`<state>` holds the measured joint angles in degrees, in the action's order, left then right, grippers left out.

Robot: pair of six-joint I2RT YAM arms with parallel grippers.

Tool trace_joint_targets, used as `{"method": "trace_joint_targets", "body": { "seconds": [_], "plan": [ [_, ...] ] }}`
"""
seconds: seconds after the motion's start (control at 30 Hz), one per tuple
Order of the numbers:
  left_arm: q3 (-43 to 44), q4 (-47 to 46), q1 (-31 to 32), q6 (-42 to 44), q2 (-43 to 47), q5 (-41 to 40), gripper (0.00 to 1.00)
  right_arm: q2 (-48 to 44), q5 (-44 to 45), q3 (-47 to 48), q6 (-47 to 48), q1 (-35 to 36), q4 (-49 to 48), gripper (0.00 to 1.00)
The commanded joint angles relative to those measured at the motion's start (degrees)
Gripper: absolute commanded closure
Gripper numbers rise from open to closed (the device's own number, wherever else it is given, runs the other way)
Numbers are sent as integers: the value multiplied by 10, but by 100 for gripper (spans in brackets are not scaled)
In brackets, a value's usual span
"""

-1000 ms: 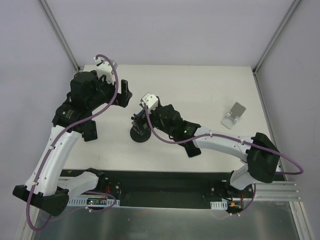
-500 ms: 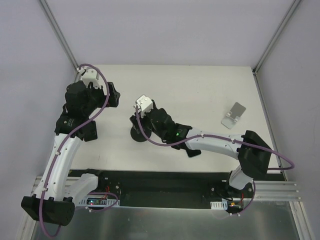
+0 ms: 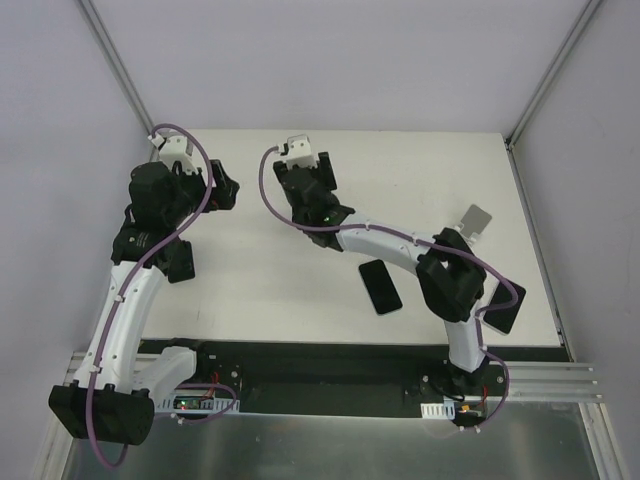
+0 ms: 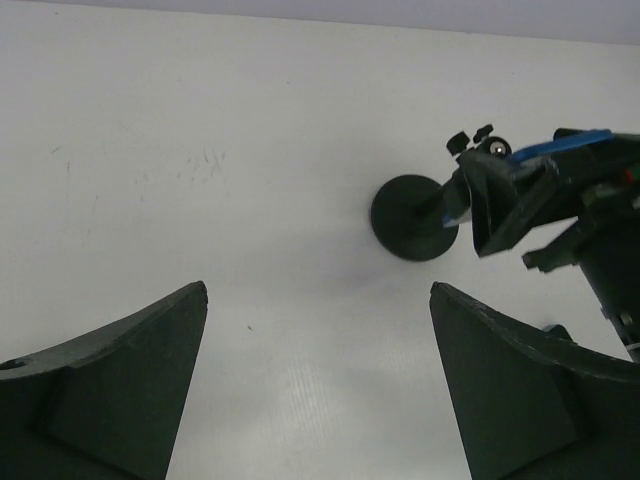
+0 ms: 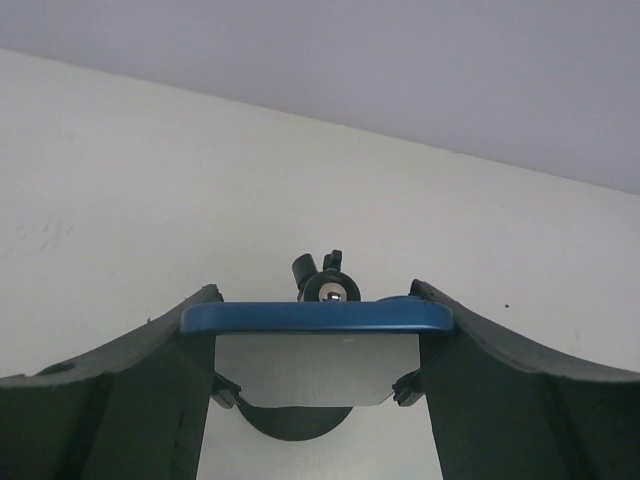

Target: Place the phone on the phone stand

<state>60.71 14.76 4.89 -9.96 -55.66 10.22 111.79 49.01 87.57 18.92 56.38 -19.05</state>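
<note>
Two arms, two grippers, more than one phone, two stands. Towards the far left corner of the table [image 3: 400, 165], the left gripper [image 4: 318, 300] hangs with its fingers spread wide and nothing between them. Just to its right, near the far edge, is the black stand [image 4: 413, 218] — a round disc base, a short stem and a knob at the head. The right gripper [image 5: 315, 312] pinches this stand by the blue-edged plate [image 5: 250, 318] at its head, one finger at each end of the plate. I cannot tell whether the base rests on the table or is off it. One phone [image 3: 381, 286] lies flat, dark face up, close to the near edge and a little right of the middle, free of both grippers. Its long axis runs far to near with a slight lean — the far end towards the left, the near end towards the right. The silver stand [image 3: 470, 227] sits by the right edge, well apart from that phone.
</note>
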Motion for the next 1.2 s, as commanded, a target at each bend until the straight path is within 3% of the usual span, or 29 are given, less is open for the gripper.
{"method": "trace_joint_targets", "body": {
  "seconds": [0.0,0.17,0.4,0.9,1.17],
  "plan": [
    [0,-32,-14,-20,-6,33,9,26,73,120,42,-26,-69,99],
    [-1,-33,-15,-22,-13,37,10,30,-36,116,23,-57,-57,99],
    [3,-34,-26,-38,-23,67,10,50,56,160,-35,-73,-12,99],
    [-1,-35,-26,-40,-31,65,11,58,25,179,-210,-99,82,99],
    [3,-35,-28,-45,-33,82,11,62,16,172,-148,-98,74,99]
  ]
}}
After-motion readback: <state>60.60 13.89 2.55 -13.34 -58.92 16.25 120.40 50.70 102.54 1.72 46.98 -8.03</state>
